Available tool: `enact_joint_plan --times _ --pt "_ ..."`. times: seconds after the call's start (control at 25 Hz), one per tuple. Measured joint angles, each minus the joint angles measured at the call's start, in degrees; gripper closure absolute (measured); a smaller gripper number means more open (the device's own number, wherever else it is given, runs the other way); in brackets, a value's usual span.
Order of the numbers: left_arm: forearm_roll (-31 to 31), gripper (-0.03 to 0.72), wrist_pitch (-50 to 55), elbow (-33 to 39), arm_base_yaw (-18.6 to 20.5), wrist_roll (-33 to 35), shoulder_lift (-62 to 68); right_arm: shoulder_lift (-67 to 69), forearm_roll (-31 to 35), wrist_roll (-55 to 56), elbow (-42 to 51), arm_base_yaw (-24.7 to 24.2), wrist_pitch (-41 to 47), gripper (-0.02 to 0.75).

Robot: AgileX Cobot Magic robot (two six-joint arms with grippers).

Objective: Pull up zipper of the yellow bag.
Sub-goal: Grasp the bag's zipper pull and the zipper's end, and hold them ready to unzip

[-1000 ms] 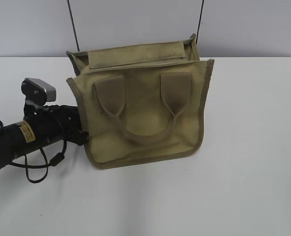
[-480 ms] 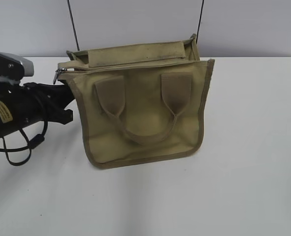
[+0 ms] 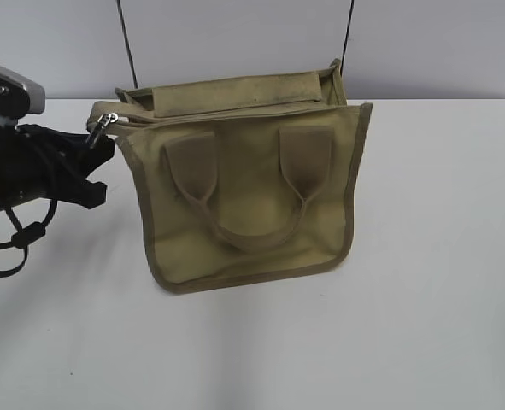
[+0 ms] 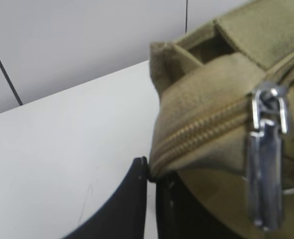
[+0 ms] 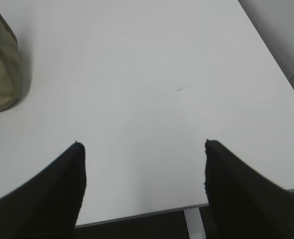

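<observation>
The yellow bag (image 3: pixel 243 188) stands upright on the white table, handles facing me. My left gripper (image 3: pixel 96 147) is at the bag's upper left corner, shut on the end of the khaki zip tape, which is drawn out to the left. The silver zipper pull (image 3: pixel 107 120) sits just above the jaws. In the left wrist view the jaws (image 4: pixel 151 173) pinch the tape's tip, and the pull (image 4: pixel 265 169) hangs on the zip line of the bag (image 4: pixel 211 99) to their right. My right gripper (image 5: pixel 142 144) is open and empty over bare table, with a bag corner (image 5: pixel 0 74) at far left.
The white table (image 3: pixel 440 299) runs back to a grey wall. Its front edge (image 5: pixel 137 215) shows under my right gripper. A black cable loop (image 3: pixel 8 252) hangs below the left arm.
My left arm has moved left and up. It has drawn the zip tape's end out from the bag's left corner, and the silver pull has come into view. The bag body stays put.
</observation>
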Motion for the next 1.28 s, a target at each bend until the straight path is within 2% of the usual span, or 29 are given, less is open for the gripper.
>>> enact_joint_plan --times 0.24,0.36,0.56,0.72,0.88,1.08,1.2,1.28 --pt "-0.3 0.68 3.0 0.1 0.0 2.1 -2.0 0.0 1.3 0.0 -0.2 0.0 0.1 0.195" --pt "-0.3 0.68 4.2 0.1 0.0 2.2 -2.1 0.3 3.0 0.1 -3.3 0.0 -0.8 0.195" --pt "-0.3 0.68 4.8 0.1 0.0 2.3 -3.3 9.5 6.5 -2.1 -9.0 0.0 -5.1 0.195" --pt "-0.2 0.68 5.9 0.1 0.0 2.3 -4.3 22.5 13.2 -9.9 -13.7 0.0 -5.7 0.206" --pt "0.4 0.68 6.9 0.1 0.0 2.3 -4.7 33.6 20.1 -15.8 -18.7 0.0 -10.8 0.241" --pt "0.6 0.68 7.6 0.1 0.0 2.3 -4.9 44.1 31.4 -21.8 -22.8 0.1 -14.0 0.246" --pt "0.7 0.68 8.3 0.1 0.0 2.3 -4.9 50.3 33.7 -23.0 -25.3 2.8 -15.3 0.248" --pt "0.7 0.68 8.5 0.1 0.0 2.3 -4.9 53.4 33.4 -22.8 -26.5 7.8 -17.4 0.248"
